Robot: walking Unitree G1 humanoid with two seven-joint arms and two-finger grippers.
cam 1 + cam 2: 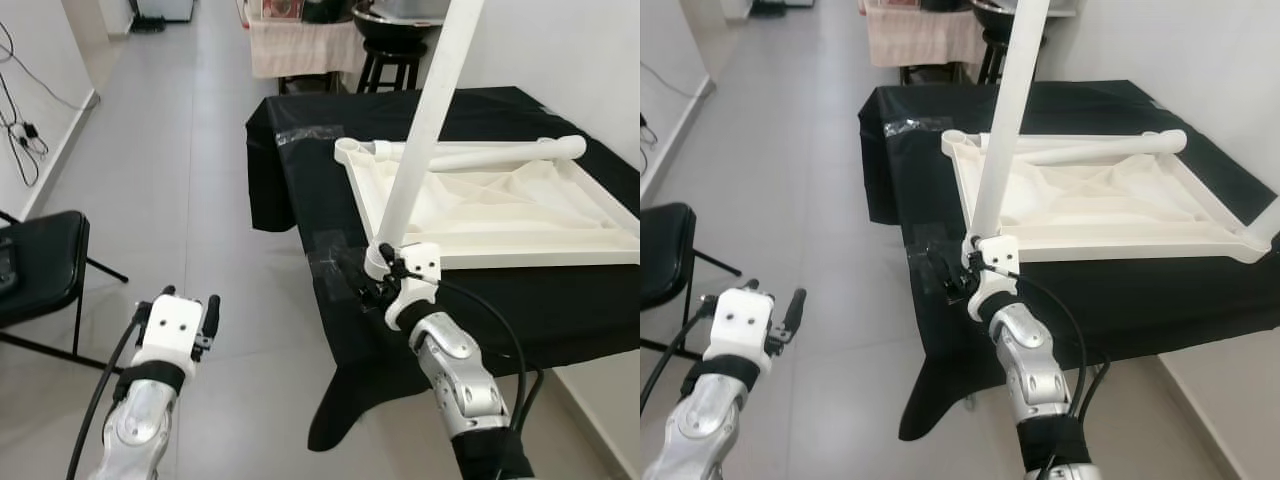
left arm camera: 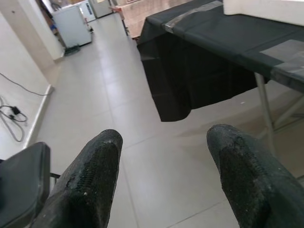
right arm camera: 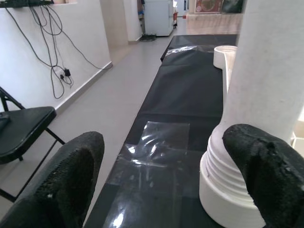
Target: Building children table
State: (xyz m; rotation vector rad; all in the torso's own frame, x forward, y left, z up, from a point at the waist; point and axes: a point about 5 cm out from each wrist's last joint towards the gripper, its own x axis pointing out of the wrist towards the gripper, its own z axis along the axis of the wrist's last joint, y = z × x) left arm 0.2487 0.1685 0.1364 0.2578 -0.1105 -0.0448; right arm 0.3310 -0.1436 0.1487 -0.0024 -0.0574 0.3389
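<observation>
A white tabletop [image 1: 540,258] lies upside down on a table draped in black cloth [image 1: 300,170]. From its near left corner a long white leg [image 1: 420,130] rises, leaning to the right. A second white leg [image 1: 500,152] lies across the tabletop's far side. My right gripper [image 1: 372,282] is at the base of the standing leg, open, with the leg's threaded end [image 3: 228,180] against one fingertip [image 3: 266,180]. Over the floor to the left of the table, my left gripper [image 1: 190,298] hangs open, holding nothing [image 2: 164,161].
A black folding chair [image 1: 40,265] stands at the left over grey floor tiles. Clear tape patches [image 1: 330,250] mark the cloth near the table's corner. A black stool [image 1: 390,60] and a cloth-covered stand are behind the table. Cables [image 1: 20,130] hang on the left wall.
</observation>
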